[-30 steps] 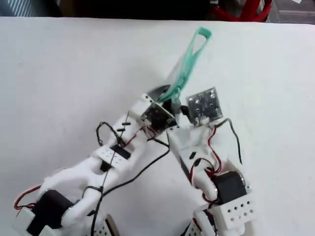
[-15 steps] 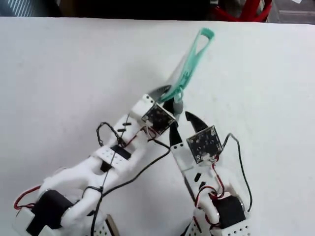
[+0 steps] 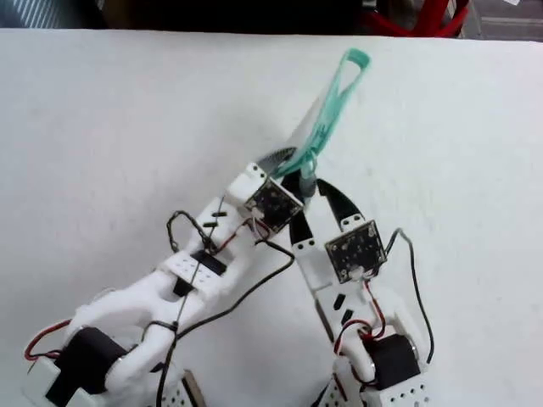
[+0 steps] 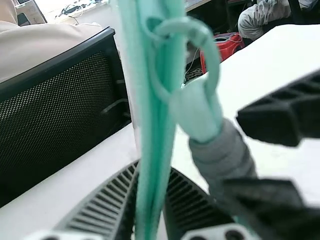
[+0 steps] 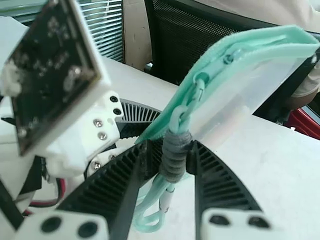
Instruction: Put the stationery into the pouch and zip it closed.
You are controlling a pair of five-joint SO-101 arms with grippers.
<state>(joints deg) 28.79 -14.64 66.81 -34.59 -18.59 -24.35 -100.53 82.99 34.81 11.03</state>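
White table, black mesh chair behind it, slatted window blinds beyond

No legible text, nos. or labels in any view. Nothing readable on the teal pouch, the white counter or the wrist camera board; any markings on the board are too small to make out.

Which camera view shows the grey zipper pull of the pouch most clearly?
The right wrist view: the grey zipper pull shows whole on the pouch, between the open jaws of the right claw. The left wrist view shows it close but partly hidden. The high view shows a small grey speck at the pouch's near end.
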